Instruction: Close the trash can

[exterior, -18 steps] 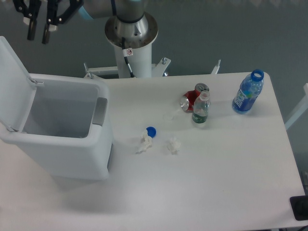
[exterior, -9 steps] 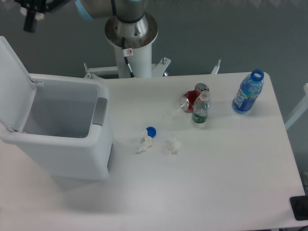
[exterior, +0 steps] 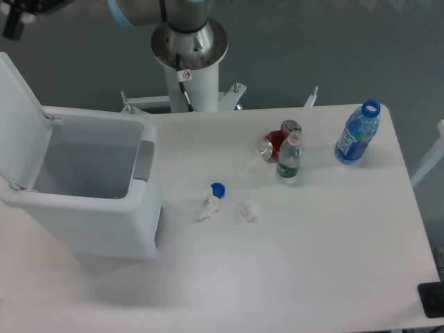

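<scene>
The trash can (exterior: 104, 208) stands open at the table's left end. Its flat lid (exterior: 19, 118) is tipped up and back on the left side, and the grey tab (exterior: 143, 161) faces right. The bin's inside looks bare. My gripper (exterior: 12, 25) is high in the top left corner, above and behind the raised lid and apart from it. Only one dark finger tip shows; everything else is cut off by the frame edge.
The arm's base column (exterior: 189, 48) stands behind the table. A blue bottle (exterior: 357, 133) is at the far right. A small clear bottle (exterior: 288, 157) and a red can (exterior: 275, 144) sit mid-table, with a blue cap (exterior: 218, 189) and two crumpled tissues (exterior: 207, 207) nearer the bin.
The gripper has moved left and up, from above the bin's back edge toward the top left corner, and is mostly out of the frame. The trash can and its lid have not moved.
</scene>
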You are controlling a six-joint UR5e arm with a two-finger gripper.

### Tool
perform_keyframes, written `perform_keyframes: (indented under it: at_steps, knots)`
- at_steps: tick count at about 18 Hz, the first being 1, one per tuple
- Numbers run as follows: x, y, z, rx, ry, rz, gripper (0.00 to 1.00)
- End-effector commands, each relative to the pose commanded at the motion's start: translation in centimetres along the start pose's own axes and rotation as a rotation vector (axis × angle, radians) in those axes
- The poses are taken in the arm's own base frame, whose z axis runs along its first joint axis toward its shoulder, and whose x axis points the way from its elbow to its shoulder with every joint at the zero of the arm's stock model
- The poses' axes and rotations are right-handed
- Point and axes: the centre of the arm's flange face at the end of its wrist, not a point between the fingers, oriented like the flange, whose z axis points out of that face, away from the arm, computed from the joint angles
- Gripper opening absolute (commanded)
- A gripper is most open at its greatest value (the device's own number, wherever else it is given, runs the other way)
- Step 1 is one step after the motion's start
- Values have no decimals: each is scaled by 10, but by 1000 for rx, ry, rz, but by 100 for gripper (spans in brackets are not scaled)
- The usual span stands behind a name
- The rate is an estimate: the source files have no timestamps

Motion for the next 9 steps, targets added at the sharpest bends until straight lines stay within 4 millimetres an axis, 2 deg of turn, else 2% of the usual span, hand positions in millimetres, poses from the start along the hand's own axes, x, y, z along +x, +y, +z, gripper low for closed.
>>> perform_keyframes:
  at_steps: [3,6,9]
  knots:
    - [7,2,7,-13,16,10,9]
    - [9,3,24,-37,38,22,9]
    - [18,2,27,-40,55,40,9]
